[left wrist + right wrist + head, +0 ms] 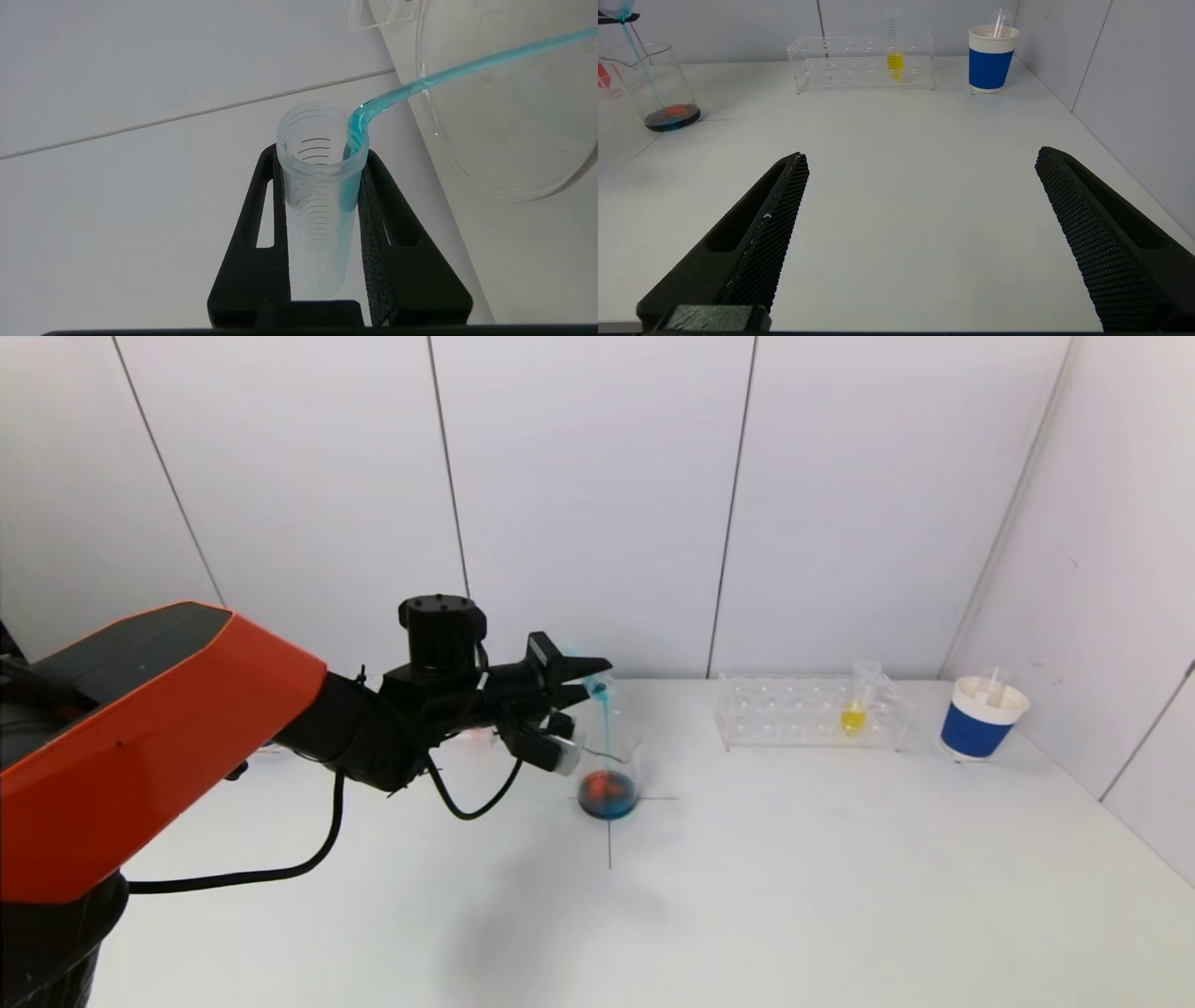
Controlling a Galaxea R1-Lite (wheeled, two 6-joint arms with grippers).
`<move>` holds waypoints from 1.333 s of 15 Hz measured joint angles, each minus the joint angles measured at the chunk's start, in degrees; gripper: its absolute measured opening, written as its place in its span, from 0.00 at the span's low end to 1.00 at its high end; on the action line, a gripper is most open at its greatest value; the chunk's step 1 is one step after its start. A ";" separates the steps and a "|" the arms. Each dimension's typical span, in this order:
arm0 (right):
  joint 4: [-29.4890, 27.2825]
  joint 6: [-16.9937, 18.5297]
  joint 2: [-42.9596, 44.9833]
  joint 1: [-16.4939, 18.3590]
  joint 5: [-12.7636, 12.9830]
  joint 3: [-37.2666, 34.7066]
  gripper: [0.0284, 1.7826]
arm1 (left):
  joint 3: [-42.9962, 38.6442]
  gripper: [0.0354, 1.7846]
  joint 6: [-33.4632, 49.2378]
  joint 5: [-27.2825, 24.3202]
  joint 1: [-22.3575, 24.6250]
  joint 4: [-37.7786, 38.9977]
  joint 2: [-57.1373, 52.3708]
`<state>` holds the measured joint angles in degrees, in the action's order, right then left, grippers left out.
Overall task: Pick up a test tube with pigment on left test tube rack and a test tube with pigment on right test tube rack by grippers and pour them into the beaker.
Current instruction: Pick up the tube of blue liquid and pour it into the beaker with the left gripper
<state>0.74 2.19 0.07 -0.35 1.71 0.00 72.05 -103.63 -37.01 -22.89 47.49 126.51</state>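
My left gripper (pixel 583 686) is shut on a clear graduated test tube (pixel 317 210), tipped on its side above the beaker (pixel 609 775). A thin blue stream (pixel 606 728) runs from the tube's mouth (pixel 357 121) down into the beaker, where dark blue and red liquid (pixel 671 116) lies at the bottom. The right test tube rack (pixel 808 714) stands at the back right with one upright tube of yellow pigment (pixel 852 714). The left rack is hidden behind my left arm. My right gripper (pixel 923 154) hovers open and empty over bare table; it is out of the head view.
A blue and white paper cup (pixel 982 721) holding an empty tube stands right of the rack, close to the right wall. White wall panels close the back and the right side. A thin cross line (pixel 610 840) on the white table (pixel 794 877) marks the beaker's spot.
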 joint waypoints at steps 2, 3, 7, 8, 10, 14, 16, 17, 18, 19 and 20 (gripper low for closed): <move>0.02 0.00 0.00 0.00 -0.02 0.00 0.99 | 0.33 0.24 -1.27 0.07 0.02 -0.32 0.15; 0.00 0.00 0.00 0.00 -0.02 0.00 0.99 | 0.50 0.24 -1.61 0.20 0.00 -0.59 0.17; 0.00 -0.02 0.00 0.00 0.00 0.00 0.99 | 1.13 0.24 -4.11 0.57 0.00 -2.05 0.13; 0.02 0.00 0.00 0.00 0.00 0.00 0.99 | 1.22 0.24 -4.56 0.57 0.00 -2.07 0.13; 0.02 0.00 0.00 0.00 -0.02 0.00 0.99 | 1.30 0.24 -5.40 0.60 0.02 -2.07 0.13; 0.02 0.00 -0.02 0.00 -0.04 0.00 0.99 | 1.35 0.24 -6.21 0.52 0.05 -2.10 0.13; 0.02 0.00 -0.02 0.00 -0.04 0.00 0.99 | 1.22 0.24 -6.42 0.49 0.05 -2.10 0.13; 0.02 0.00 -0.02 0.00 -0.02 0.00 0.99 | 1.18 0.24 -6.53 0.50 0.07 -2.10 0.13; 0.02 -0.02 -0.02 0.00 -0.02 0.00 0.99 | 1.18 0.24 -6.62 0.50 0.07 -2.07 0.13; 0.00 -0.02 -0.02 0.02 -0.02 0.00 0.99 | 1.18 0.24 -6.64 0.55 0.10 -2.07 0.13; 0.00 -0.02 -0.02 0.02 -0.04 0.00 0.99 | 1.18 0.24 -6.70 0.55 0.11 -2.07 0.13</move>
<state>0.74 2.17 0.05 -0.33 1.67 0.00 73.23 -110.34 -36.46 -22.78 45.42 126.65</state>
